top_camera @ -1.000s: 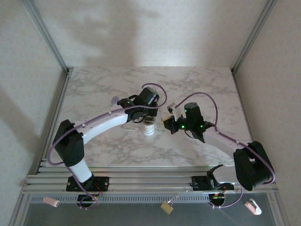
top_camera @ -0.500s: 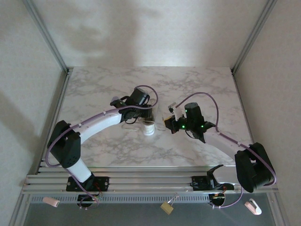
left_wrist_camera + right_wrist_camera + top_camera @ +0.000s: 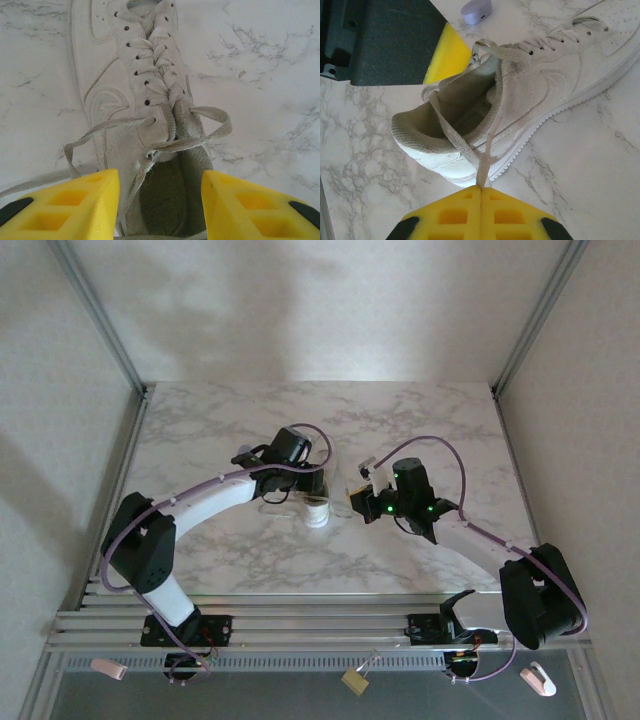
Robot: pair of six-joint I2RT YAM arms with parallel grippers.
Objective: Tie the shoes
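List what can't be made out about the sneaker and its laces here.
- Right wrist view: the lace vanishes into the shut right gripper; the purple object is cut by the top edge.
- Left wrist view: the sneaker has its toe cut by the top edge and its heel by the bottom edge.
- Top external view: sneaker mostly under the left arm; lacing too small.

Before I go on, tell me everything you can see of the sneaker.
The sneaker is a white low-top, matte leather by its look, with a ribbed sole edge and dark grey lining. It stands on its sole on the marble table. Its laces are threaded but untied, ends loose. The right gripper is shut on one lace; the open left gripper hovers over the heel opening.
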